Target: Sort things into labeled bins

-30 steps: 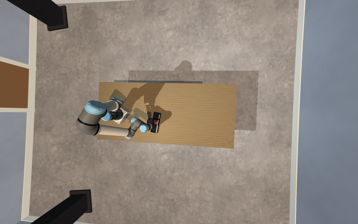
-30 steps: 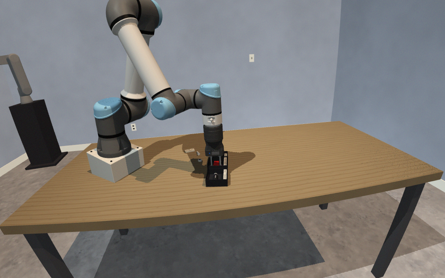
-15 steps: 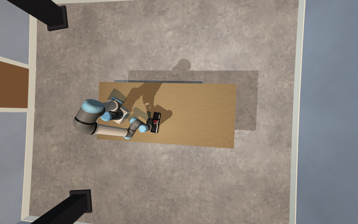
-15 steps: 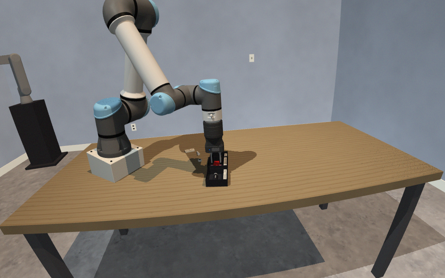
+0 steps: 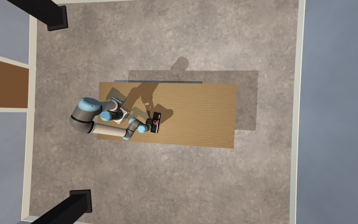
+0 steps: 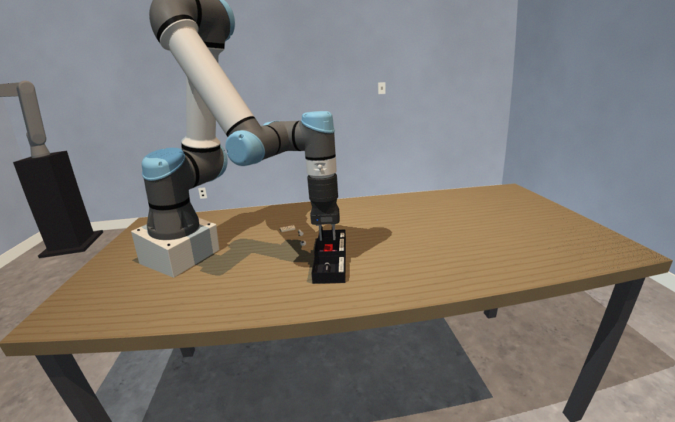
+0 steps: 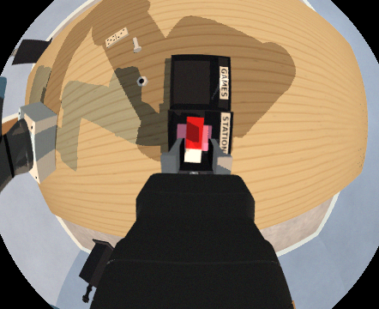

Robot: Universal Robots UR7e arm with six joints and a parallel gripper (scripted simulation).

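My gripper is open just above the STATIONERY bin, whose label is partly covered. A red block with a white end lies in that bin below and between the parted fingers, over a pink thing. The GAMES bin adjoins it and looks empty. A third bin at the front holds a small metal thing; its label is unreadable. A white domino, a bolt and a nut lie on the table.
The three black bins stand in a row on the wooden table. The robot's base stands left of them. The domino, bolt and nut lie between base and bins, toward the back, in the arm's shadow.
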